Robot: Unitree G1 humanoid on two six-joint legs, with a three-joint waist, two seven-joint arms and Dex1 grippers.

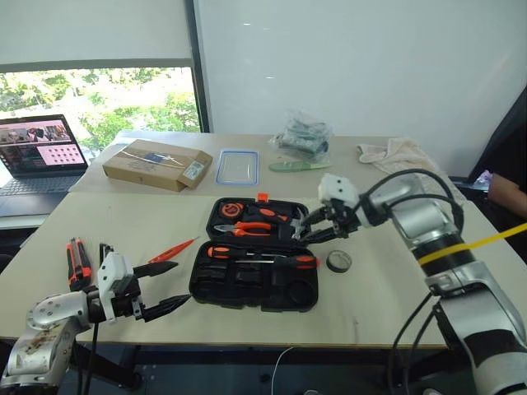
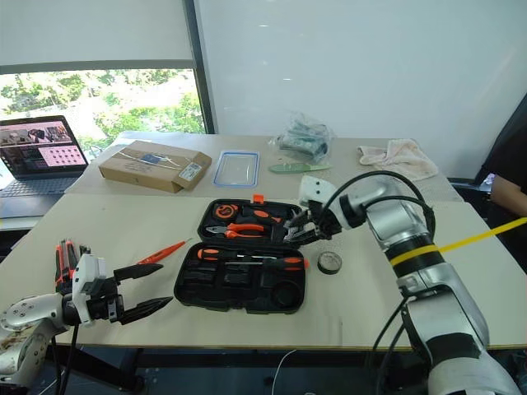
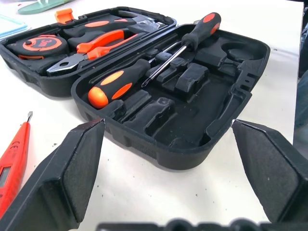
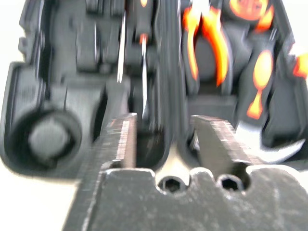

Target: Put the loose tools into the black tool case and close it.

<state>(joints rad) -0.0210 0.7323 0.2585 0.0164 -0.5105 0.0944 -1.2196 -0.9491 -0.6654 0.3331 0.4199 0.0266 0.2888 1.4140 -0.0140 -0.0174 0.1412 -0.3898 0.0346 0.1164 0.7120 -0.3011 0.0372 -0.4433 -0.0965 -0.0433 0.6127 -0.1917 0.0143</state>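
The black tool case (image 1: 257,251) lies open in the middle of the table, with two screwdrivers (image 1: 262,254) already laid in its near half. Still left out are the tape roll (image 1: 338,262) to its right and the tester screwdriver (image 1: 171,249) and utility knife (image 1: 78,262) to its left — the lid is not yet shut. The right gripper (image 1: 309,229) hangs over the case's right end, its fingers a little apart, nothing held. The left gripper (image 1: 169,285) waits wide open — empty.

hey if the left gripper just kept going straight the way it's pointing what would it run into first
Most likely the near wall of the black tool case. In the left wrist view, the left gripper, its jaws wide open, looks straight at that open half, with only bare table between. Depth is hard to judge, so treat this as probable.
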